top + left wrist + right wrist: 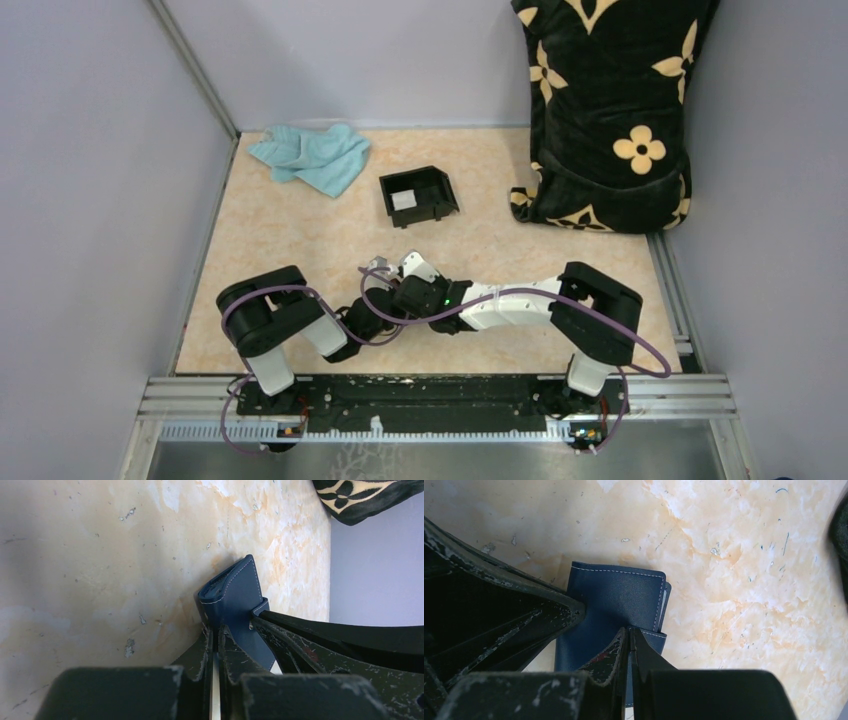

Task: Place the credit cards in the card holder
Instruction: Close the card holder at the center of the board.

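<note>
Near the middle of the worktop, just ahead of the arm bases, both arms meet over the wallet. It is navy with pale stitching, and one end rests on the marbled surface while the rest tilts up. The left pincer has its fingers drawn together on the wallet's edge, with only a thin pale sliver showing between them. The right pincer is likewise pinched together, gripping the closing tab beside the small silver snap. Farther back, well apart from the arms, a black open box holds a pale card. A teal cloth lies crumpled to the box's left, and a black floral bag stands in the far right corner.
</note>
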You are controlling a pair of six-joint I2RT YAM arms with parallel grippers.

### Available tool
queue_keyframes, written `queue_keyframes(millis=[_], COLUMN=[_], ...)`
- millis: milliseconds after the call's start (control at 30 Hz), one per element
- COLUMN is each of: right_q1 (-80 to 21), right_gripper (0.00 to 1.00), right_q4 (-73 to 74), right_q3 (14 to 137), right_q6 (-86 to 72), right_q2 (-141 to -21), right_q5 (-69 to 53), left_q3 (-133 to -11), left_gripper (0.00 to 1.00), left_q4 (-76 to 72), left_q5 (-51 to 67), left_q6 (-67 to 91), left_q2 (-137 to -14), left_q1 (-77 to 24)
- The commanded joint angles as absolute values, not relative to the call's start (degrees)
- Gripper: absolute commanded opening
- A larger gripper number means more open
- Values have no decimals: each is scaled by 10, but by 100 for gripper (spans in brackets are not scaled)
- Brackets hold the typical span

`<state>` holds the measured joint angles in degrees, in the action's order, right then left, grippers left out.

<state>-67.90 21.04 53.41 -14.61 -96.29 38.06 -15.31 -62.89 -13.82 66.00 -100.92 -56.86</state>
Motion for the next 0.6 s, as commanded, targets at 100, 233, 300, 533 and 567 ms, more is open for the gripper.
queue_keyframes(millis=[100,233,300,533,567], right_q1=[-683,-683,-683,-688,-690], right_gripper=[3,3,3,2,2], right_q4=[189,188,187,177,176], right_q3=[539,529,525,505,501], right_q6=[-158,-165,-170,-196,-201], right_q2=[-972,-965,-961,-957,-956], right_q5=[364,363,363,367,368], left_q3=[-139,-142,-143,-143,-143], left_gripper=[0,0,0,0,0], left_q4=[-524,-524,-524,-520,-520], left_q5=[-116,-115,-115,-115,-114], left_q6=[639,638,639,639,639], left_q2=[-1031,-1034,-1034,-1029,-1028], left_q1=[-572,-572,-572,-572,-572])
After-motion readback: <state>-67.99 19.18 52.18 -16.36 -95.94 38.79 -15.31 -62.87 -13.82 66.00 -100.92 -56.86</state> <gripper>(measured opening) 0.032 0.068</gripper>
